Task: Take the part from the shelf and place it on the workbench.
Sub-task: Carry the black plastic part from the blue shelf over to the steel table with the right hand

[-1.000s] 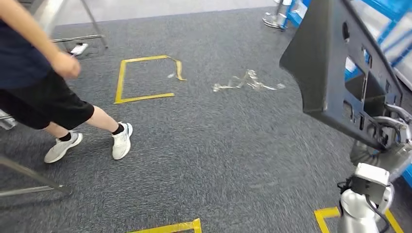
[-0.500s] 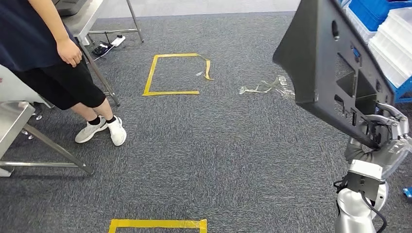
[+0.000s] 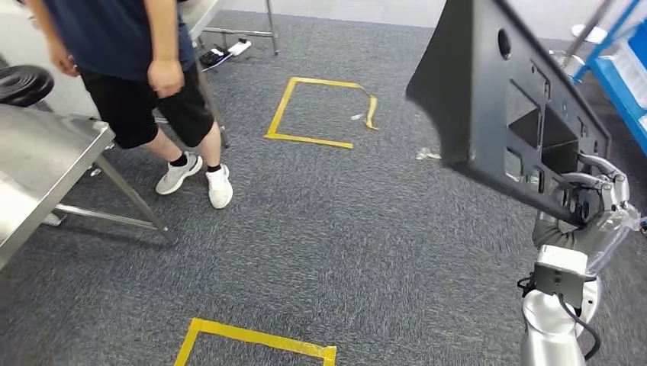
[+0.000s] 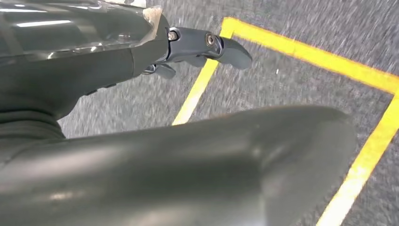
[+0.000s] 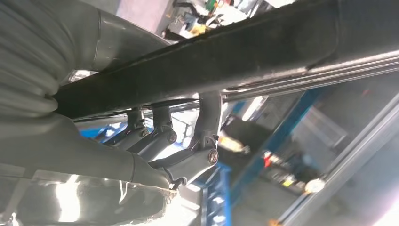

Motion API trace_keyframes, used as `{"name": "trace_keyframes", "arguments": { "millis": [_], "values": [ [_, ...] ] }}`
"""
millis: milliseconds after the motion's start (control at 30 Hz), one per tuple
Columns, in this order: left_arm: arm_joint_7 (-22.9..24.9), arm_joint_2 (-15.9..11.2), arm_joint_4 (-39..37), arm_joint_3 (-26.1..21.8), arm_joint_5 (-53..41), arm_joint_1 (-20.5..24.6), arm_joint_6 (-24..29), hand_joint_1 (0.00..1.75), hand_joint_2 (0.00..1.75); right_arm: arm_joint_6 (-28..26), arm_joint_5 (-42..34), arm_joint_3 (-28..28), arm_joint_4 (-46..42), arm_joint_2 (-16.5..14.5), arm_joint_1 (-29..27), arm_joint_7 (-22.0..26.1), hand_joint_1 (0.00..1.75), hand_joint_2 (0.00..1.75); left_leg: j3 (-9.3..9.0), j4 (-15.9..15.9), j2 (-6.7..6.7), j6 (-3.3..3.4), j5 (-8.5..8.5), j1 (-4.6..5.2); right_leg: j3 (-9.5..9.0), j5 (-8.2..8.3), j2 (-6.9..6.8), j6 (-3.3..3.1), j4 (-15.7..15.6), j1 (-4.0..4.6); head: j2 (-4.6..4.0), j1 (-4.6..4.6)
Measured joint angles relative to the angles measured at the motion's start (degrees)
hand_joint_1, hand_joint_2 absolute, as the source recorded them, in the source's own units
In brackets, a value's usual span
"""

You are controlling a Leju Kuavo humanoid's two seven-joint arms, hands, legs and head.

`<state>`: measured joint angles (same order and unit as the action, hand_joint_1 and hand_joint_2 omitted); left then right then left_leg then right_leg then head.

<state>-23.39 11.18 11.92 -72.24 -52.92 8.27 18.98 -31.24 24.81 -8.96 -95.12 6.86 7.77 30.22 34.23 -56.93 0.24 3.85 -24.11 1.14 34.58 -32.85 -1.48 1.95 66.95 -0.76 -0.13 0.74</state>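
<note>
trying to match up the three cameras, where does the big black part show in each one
Head view: the black part fills the upper right, its lower edge gripped by the right hand.
Left wrist view: the part is not in it; the left hand hangs over carpet and yellow tape.
Right wrist view: the part's dark edge crosses the picture, fingers hooked on it.
Landmark shared by the head and right wrist views only: the blue shelf frame.

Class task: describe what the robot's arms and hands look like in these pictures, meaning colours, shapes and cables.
The right arm is a silver cylinder with a black cable looped beside it. The right hand is silver-grey with dark fingers. The left hand has a glossy grey cover and rounded dark grey fingers.
</note>
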Motion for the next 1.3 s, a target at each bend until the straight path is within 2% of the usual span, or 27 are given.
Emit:
{"name": "trace_keyframes", "arguments": {
  "millis": [67,100,133,200,233,267,300,367,433,500,567,600,633,667,733,800,867,900,967,1033,1067,1100,1133,1167,1233,1267,1300],
  "values": [
    [0.2,0.1,0.0,0.0,0.0,0.1,-0.1,0.00,0.00,0.0,0.3,0.1,0.0,0.0,-0.4,-0.1,1.75,1.75,0.03,0.0,-1.65,0.04,0.03,-0.22,3.82,-2.17,1.14,0.22,6.9,-0.20,0.00,-0.21],
    [0.2,0.2,0.0,0.0,0.0,0.1,-0.1,0.00,0.00,0.0,0.4,0.1,0.1,0.0,-0.5,-0.2,1.75,1.75,0.03,-0.1,-2.49,-0.05,0.01,-0.34,4.51,-1.91,1.19,0.73,7.6,-0.35,0.00,-0.21],
    [0.2,0.3,0.0,0.0,0.0,0.1,-0.1,0.00,0.00,0.0,0.4,0.2,0.1,0.0,-0.6,-0.3,1.75,1.75,0.00,-0.2,-3.34,-0.22,-0.05,-0.53,4.08,-0.70,1.27,1.45,6.0,-0.56,0.00,-0.22],
    [0.3,0.3,0.0,0.0,0.1,0.0,-0.1,0.00,0.00,0.0,0.5,0.3,0.1,0.0,-0.5,-0.3,1.75,1.75,0.08,-0.9,-5.02,-0.96,-0.45,-0.98,0.91,2.85,2.52,3.08,-1.5,-1.22,0.00,-0.26],
    [0.3,0.2,0.0,0.0,0.1,0.0,-0.1,0.00,0.00,0.1,0.5,0.3,0.2,-0.1,-0.4,-0.3,1.75,1.75,0.31,-1.4,-5.72,-1.43,-0.73,-1.09,-0.55,4.04,3.29,3.33,-4.7,-1.45,0.00,-0.39],
    [0.3,0.2,0.0,0.0,0.1,0.0,-0.1,0.00,0.00,0.1,0.6,0.4,0.2,-0.1,-0.3,-0.3,1.75,1.75,0.63,-1.8,-6.28,-1.83,-0.90,-1.12,-1.46,4.66,3.82,3.17,-6.7,-1.56,0.00,-0.45],
    [0.3,0.2,0.0,0.0,0.1,-0.1,-0.1,0.00,0.00,0.1,0.6,0.5,0.3,-0.1,-0.3,-0.4,1.75,1.75,0.95,-2.0,-6.74,-2.15,-0.94,-1.08,-1.69,4.69,3.99,2.68,-7.1,-1.48,0.00,-0.42],
    [0.3,0.2,0.0,0.0,0.1,-0.3,0.0,0.00,0.00,0.1,0.6,0.8,0.4,-0.2,-0.2,-0.4,1.75,1.75,1.37,-2.0,-7.22,-2.53,-0.82,-1.20,-1.67,4.86,2.98,1.56,-7.1,-1.35,0.00,-0.25],
    [0.3,0.1,0.0,0.0,0.1,-0.4,0.0,0.00,0.00,0.1,0.6,0.9,0.4,-0.3,0.0,-0.4,1.75,1.75,2.25,-3.8,-4.97,-2.98,-1.96,-1.21,-1.77,4.91,2.03,0.77,-7.2,-1.41,0.00,0.04],
    [0.3,0.2,0.0,0.0,0.1,-0.3,0.1,0.00,0.00,0.1,0.7,0.9,0.5,-0.3,0.1,-0.4,1.75,1.75,5.25,-9.9,-1.68,-3.39,-5.14,-1.20,-1.87,4.80,0.95,0.04,-7.3,-1.18,0.00,0.40],
    [0.4,0.3,0.0,0.0,0.1,-0.3,0.1,0.00,0.00,0.1,0.9,1.0,0.5,-0.3,0.1,-0.4,1.75,1.75,9.14,-17.1,-0.61,-3.55,-7.93,-1.33,-1.87,4.65,-0.37,-0.41,-7.3,-0.87,0.00,0.52],
    [0.4,0.3,0.0,0.0,0.0,-0.3,0.1,0.00,0.00,0.1,1.0,1.1,0.5,-0.3,0.1,-0.4,1.75,1.75,10.10,-18.6,-0.49,-3.48,-7.96,-1.34,-1.91,4.56,-1.06,-0.52,-7.3,-0.74,0.00,0.53],
    [0.4,0.4,0.0,0.0,0.0,-0.3,0.1,0.00,0.00,0.1,1.1,1.2,0.6,-0.4,0.2,-0.4,1.75,1.75,9.85,-17.7,-0.40,-3.30,-6.90,-1.32,-2.00,4.47,-1.73,-0.63,-7.3,-0.63,0.00,0.53],
    [0.4,0.4,0.0,0.0,0.0,-0.3,0.1,0.00,0.00,0.1,1.1,1.4,0.6,-0.4,0.2,-0.4,1.75,1.75,8.43,-14.8,-0.08,-2.97,-5.02,-1.24,-2.16,4.34,-2.36,-0.69,-7.3,-0.53,0.00,0.53],
    [0.4,0.4,0.0,0.0,0.0,-0.3,0.1,0.00,0.00,0.1,1.3,1.6,0.6,-0.5,0.3,-0.4,1.75,1.75,4.24,-6.9,2.57,-2.00,-1.62,-0.57,-2.57,4.01,-3.51,-0.63,-7.3,-0.26,0.00,0.51],
    [0.5,0.3,0.1,0.1,-0.1,-0.1,0.1,0.00,0.00,0.1,1.6,1.7,0.6,-0.6,0.4,-0.5,1.75,1.75,2.20,-2.8,4.43,-1.41,-0.78,0.25,-2.86,3.69,-4.64,-0.27,-7.4,-0.01,0.00,0.48],
    [0.5,0.3,0.1,0.2,-0.2,0.0,0.1,0.00,0.00,0.3,2.0,1.9,0.5,-0.8,0.5,-0.7,1.75,1.75,2.07,-2.2,3.24,-1.17,-0.87,0.54,-3.34,3.49,-6.02,0.25,-7.8,0.14,0.00,0.51],
    [0.6,0.3,0.1,0.2,-0.2,0.0,0.1,0.00,0.00,0.4,2.1,2.0,0.5,-0.8,0.5,-0.8,1.75,1.75,1.65,-1.7,2.49,-1.01,-0.62,0.43,-3.59,3.29,-5.94,0.52,-7.7,0.11,0.00,0.47],
    [0.6,0.4,0.1,0.2,-0.2,0.0,0.1,0.00,0.00,0.5,2.2,2.2,0.5,-0.9,0.6,-0.9,1.75,1.75,0.55,-0.4,1.07,-0.62,0.03,-0.06,-2.75,1.86,-3.24,0.61,-5.1,0.11,0.00,0.35],
    [0.6,0.5,0.1,0.2,-0.2,0.1,0.1,0.00,0.00,0.5,2.2,2.3,0.6,-0.8,0.4,-0.9,1.75,1.75,0.18,-0.1,-0.51,-0.40,0.31,-0.43,0.88,-0.88,0.17,0.31,2.0,0.02,0.00,0.13],
    [0.6,0.5,0.1,0.2,-0.2,0.2,0.1,0.00,0.00,0.5,2.2,2.3,0.7,-0.7,0.3,-0.9,1.75,1.75,0.20,-0.1,-1.42,-0.36,0.32,-0.47,2.94,-1.92,0.85,0.33,5.6,0.00,0.00,-0.01],
    [0.6,0.6,0.0,0.2,-0.1,0.2,0.1,0.00,0.00,0.5,2.2,2.4,0.7,-0.7,0.2,-1.0,1.75,1.75,0.20,-0.1,-2.36,-0.37,0.30,-0.49,4.35,-2.18,1.09,0.58,7.6,-0.03,0.00,-0.03],
    [0.6,0.7,0.0,0.2,-0.1,0.2,0.1,0.00,0.00,0.6,2.2,2.4,0.8,-0.7,0.2,-1.0,1.75,1.75,0.17,-0.2,-3.27,-0.43,0.26,-0.55,4.73,-1.49,1.18,1.07,7.4,-0.10,0.00,-0.02],
    [0.6,0.7,0.0,0.2,-0.1,0.1,0.1,0.00,0.00,0.6,2.1,2.4,0.8,-0.7,0.2,-1.0,1.75,1.75,0.10,-0.3,-4.16,-0.56,0.18,-0.65,3.98,0.09,1.40,1.73,4.9,-0.24,0.00,-0.02],
    [0.6,0.7,0.0,0.2,0.0,0.2,0.1,0.00,0.00,0.8,2.1,2.4,1.0,-0.7,0.3,-1.0,1.75,1.75,0.25,-1.0,-5.79,-1.20,-0.26,-0.79,0.91,3.84,3.23,2.98,-2.9,-0.78,0.00,-0.13],
    [0.6,0.7,0.1,0.2,0.1,0.2,0.1,0.00,0.00,0.9,2.1,2.5,1.1,-0.6,0.4,-1.0,1.75,1.75,0.51,-1.4,-6.48,-1.59,-0.49,-0.78,-0.28,5.01,4.04,2.97,-5.7,-0.99,0.00,-0.19],
    [0.6,0.7,0.1,0.2,0.1,0.2,0.1,0.00,0.00,1.0,2.1,2.6,1.2,-0.7,0.4,-1.0,1.75,1.75,0.83,-1.8,-7.04,-1.93,-0.64,-0.74,-0.90,5.54,4.61,2.62,-7.2,-1.08,0.00,-0.16]
  ]
}}
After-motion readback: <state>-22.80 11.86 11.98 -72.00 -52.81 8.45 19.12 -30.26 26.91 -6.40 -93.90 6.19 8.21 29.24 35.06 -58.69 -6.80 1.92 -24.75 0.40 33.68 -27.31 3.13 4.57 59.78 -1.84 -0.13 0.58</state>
